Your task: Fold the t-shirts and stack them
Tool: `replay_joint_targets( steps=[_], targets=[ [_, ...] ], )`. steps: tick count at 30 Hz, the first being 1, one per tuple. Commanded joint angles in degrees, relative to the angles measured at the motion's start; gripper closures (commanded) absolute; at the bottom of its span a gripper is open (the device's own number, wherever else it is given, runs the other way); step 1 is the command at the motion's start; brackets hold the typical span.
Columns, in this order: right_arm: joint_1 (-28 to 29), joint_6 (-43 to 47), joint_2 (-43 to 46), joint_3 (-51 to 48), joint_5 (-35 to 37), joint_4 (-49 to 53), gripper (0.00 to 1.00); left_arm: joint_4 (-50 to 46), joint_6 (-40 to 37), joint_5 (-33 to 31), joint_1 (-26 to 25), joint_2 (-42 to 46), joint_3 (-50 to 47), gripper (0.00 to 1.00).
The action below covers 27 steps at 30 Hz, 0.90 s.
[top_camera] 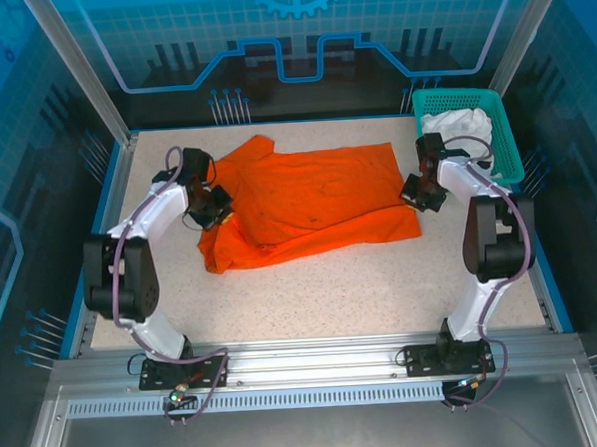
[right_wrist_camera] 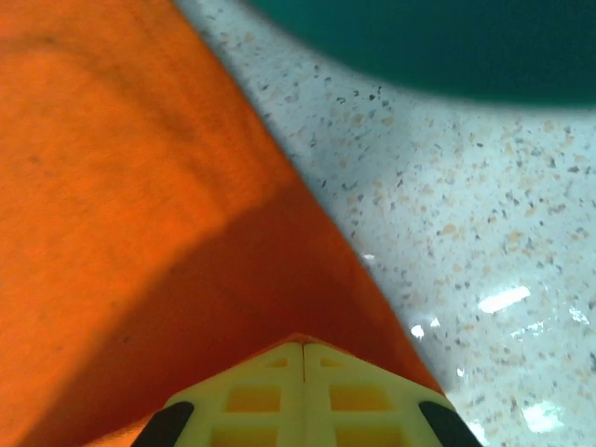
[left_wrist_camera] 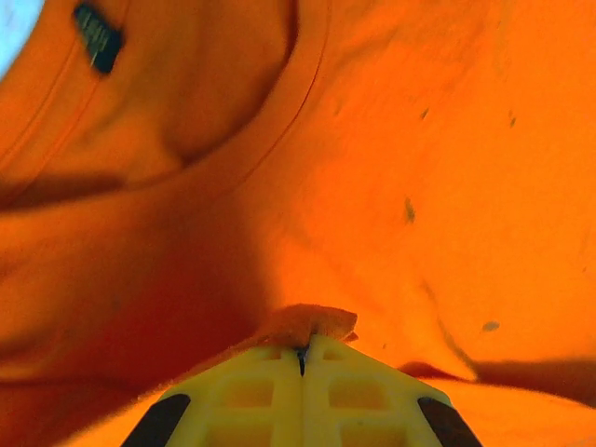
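Speckled beige table (top_camera: 332,292) carrying an orange t-shirt (top_camera: 307,198), lying spread and partly folded between the left gripper (top_camera: 221,208) and right gripper (top_camera: 414,192); teal basket (top_camera: 504,133) sitting on the far corner, just behind the right gripper

The bright orange cloth t-shirt (top_camera: 307,198) is soft matt knit, kinda wrinkly, with a few tiny dark specks and a stitched collar seam up close. The white cloth shirt (top_camera: 459,125) looks like the same sort of soft, crumpled fabric. The teal plastic lattice basket (top_camera: 457,97) has a slight sheen. The speckled stone-look table top (top_camera: 332,292) is smooth and glossy enough to bounce light glints. The left gripper (left_wrist_camera: 301,349) and right gripper (right_wrist_camera: 304,346) have pale yellow moulded plastic fingers, matt, with a waffle grid. The silver metal frame rail (top_camera: 316,368) looks like brushed aluminium.
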<state>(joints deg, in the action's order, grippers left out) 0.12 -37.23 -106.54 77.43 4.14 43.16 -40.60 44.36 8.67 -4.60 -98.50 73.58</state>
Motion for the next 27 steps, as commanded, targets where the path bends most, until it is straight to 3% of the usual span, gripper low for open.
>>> replay_joint_targets(
  steps=[1, 6, 9, 10, 11, 14, 15, 20, 27],
  targets=[
    [-1.3, -0.2, -3.0, 3.0, 1.1, 2.8, 1.00, -4.1, -4.3, 0.3, 2.0, -4.0, 6.3, 1.00],
    [-2.3, -0.3, -6.6, 4.7, 1.6, 3.6, 1.00, -6.9, -5.2, -0.6, 2.5, -9.8, 13.4, 0.90],
    [-2.7, -0.4, -7.5, 5.0, 1.1, 3.4, 1.00, -8.8, -5.5, -0.8, 2.9, -12.5, 17.2, 0.75],
    [-2.8, -0.4, -7.6, 5.1, 0.7, 3.5, 1.00, -9.2, -5.6, -0.8, 3.0, -12.7, 18.0, 0.66],
    [-3.0, -0.4, -7.5, 5.1, 0.3, 3.5, 0.94, -9.6, -5.7, -1.1, 3.2, -12.5, 18.5, 0.57],
    [-3.6, -0.5, -5.9, 4.2, -0.8, 2.6, 0.63, -9.8, -6.0, -4.4, 3.4, -8.8, 17.1, 0.37],
    [-3.8, -0.6, -5.0, 3.9, -1.4, 2.5, 0.58, -9.5, -5.5, -5.7, 3.4, -6.5, 15.7, 0.32],
    [-4.4, 0.7, 0.1, 1.6, -3.5, 1.2, 0.43, -3.2, -0.5, -8.4, 3.8, 9.6, -1.6, 0.24],
    [-4.2, 0.6, 10.1, -14.6, -14.3, -9.5, 0.43, 2.6, 2.5, -1.5, 5.0, 25.9, -22.3, 0.25]
  ],
)
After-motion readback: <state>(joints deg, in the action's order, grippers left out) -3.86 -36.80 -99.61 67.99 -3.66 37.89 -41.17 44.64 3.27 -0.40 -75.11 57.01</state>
